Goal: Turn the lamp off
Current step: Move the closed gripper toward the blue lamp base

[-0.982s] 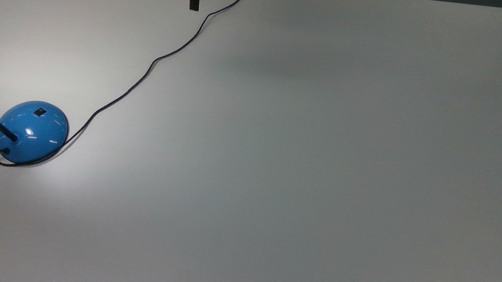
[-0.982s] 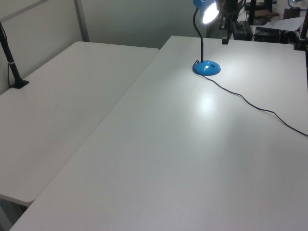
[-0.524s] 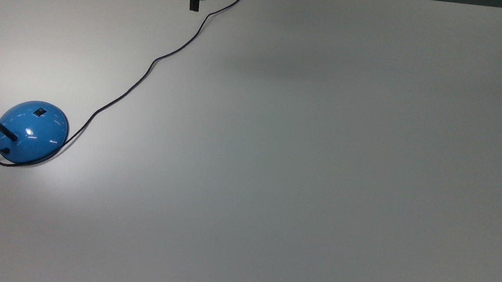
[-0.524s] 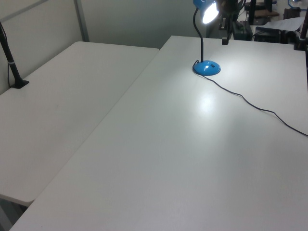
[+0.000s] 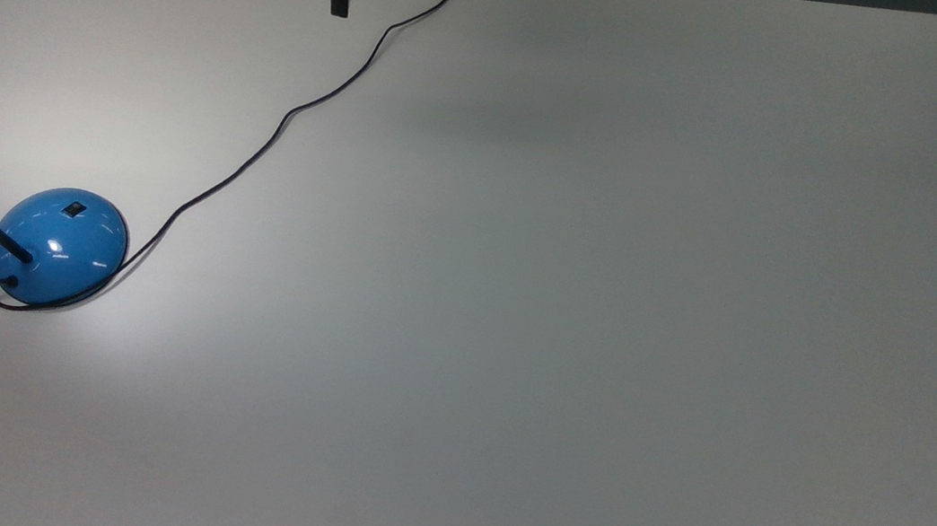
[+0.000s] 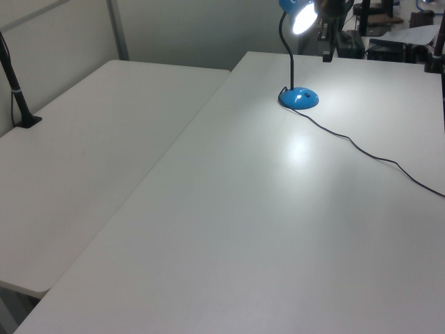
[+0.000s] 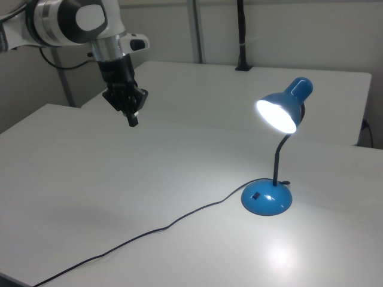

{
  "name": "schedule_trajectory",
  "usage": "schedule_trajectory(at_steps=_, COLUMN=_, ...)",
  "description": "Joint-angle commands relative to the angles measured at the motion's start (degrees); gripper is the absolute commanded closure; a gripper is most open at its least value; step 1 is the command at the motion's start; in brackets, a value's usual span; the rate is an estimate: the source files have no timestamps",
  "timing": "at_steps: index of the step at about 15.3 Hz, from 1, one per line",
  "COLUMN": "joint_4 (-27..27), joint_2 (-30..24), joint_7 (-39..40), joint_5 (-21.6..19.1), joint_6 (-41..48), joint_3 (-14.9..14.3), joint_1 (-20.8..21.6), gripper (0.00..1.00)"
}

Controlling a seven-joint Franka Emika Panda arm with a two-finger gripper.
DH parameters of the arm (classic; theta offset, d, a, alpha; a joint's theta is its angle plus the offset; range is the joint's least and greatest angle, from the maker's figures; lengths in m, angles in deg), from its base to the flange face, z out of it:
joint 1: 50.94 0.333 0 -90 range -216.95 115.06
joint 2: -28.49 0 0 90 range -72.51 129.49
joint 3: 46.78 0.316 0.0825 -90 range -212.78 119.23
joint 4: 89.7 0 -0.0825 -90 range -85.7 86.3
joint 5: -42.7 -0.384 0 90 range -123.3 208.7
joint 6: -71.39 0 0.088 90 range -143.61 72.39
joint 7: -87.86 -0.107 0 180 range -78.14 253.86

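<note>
Pressing the rocker switch (image 7: 255, 195) looks like the risky part: the lamp (image 7: 267, 198), lit, sits at about 9 o'clock in the top view near the table (image 5: 570, 313) edge, and its dome is glossy, so a slanted push could slide the base or snag the cord (image 5: 268, 137). The gripper (image 5: 338, 9) hangs clenched and empty at 12 o'clock, well apart from it, with bare tabletop between for the approach.

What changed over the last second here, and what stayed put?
The claw, shut and empty, slid toward the top view's left, along the table's far edge, closer to the glossy blue dome-based desk lamp. Nothing was gripped or released. The lamp remains lit, its black cord and the white table unchanged.
</note>
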Motion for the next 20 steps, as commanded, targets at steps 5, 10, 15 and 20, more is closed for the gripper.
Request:
schedule_trajectory(at_steps=5, joint_4=1.55, joint_2=-0.22, joint_7=1.02, joint_5=0.9, joint_6=-1.34, joint_3=-0.16, joint_1=-4.94, gripper=1.0)
schedule_trajectory(at_steps=10, joint_4=3.48, joint_2=-0.31, joint_7=0.93, joint_5=0.9, joint_6=-3.7, joint_3=-0.07, joint_1=-8.9, gripper=1.0)
schedule_trajectory(at_steps=15, joint_4=9.1, joint_2=-0.39, joint_7=0.58, joint_5=0.9, joint_6=-11.78, joint_3=-0.07, joint_1=-13.64, gripper=1.0)
schedule_trajectory(at_steps=20, joint_4=15.69, joint_2=-0.05, joint_7=0.41, joint_5=0.37, joint_6=-22.5, joint_3=-0.07, joint_1=-17.6, gripper=1.0)
